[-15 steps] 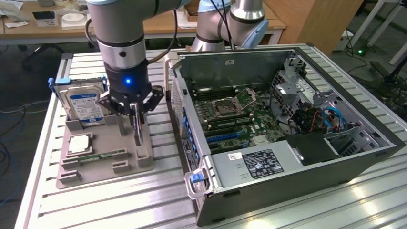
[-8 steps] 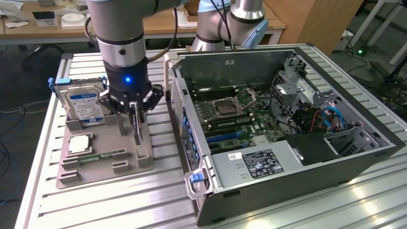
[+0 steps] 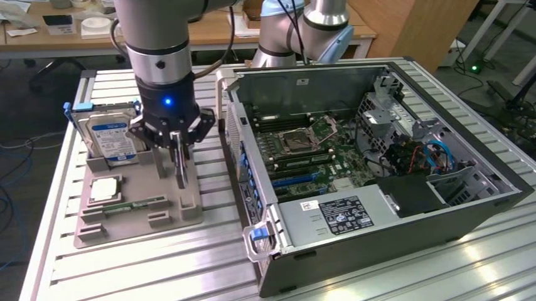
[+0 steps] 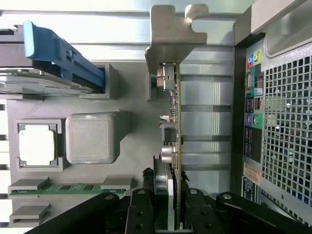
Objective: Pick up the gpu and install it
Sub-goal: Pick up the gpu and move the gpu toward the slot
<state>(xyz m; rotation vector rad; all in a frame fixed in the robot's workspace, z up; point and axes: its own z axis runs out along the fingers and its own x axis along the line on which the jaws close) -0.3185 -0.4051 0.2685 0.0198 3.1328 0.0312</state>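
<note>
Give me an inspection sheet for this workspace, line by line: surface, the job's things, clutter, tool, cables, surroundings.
Surface: ribbed metal table, bearing a grey parts holder and an open computer case.
Job's things: gpu held clear of the holder, not yet in the case.
Clutter: hard drive, processor chip and memory stick in the holder's other pockets.
Tool: tool closed on the gpu from above.
Cables: blue and red leads inside the case.
Surroundings: wooden desk behind the table; second arm behind the case.
</note>
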